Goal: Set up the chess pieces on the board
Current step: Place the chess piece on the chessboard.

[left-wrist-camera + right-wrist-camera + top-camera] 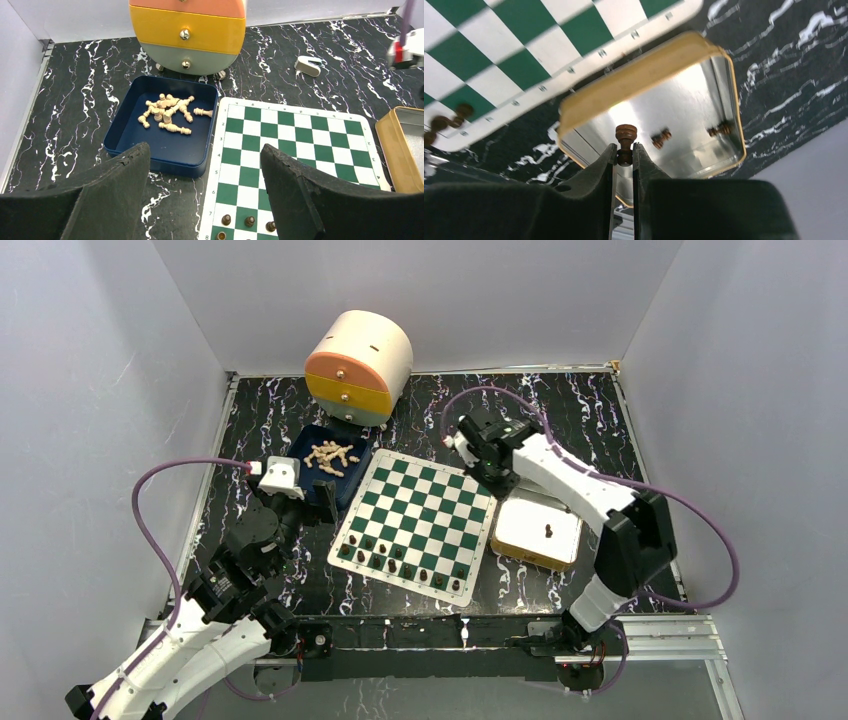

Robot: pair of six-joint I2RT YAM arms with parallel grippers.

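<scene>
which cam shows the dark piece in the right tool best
Right wrist: the dark piece sits close up, pinched in the right tool. Top view: too small to make out; left wrist misses it.

Black marbled table (pixel 560 410) bears board (pixel 420 505), blue tray (pixel 155 162), tin (pixel 520 525), drawer chest (pixel 358 365).

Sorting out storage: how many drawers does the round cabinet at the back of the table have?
3, stacked: peach drawer on top, yellow drawer in the middle, grey-green drawer at the bottom. The top view shows no others.
</scene>
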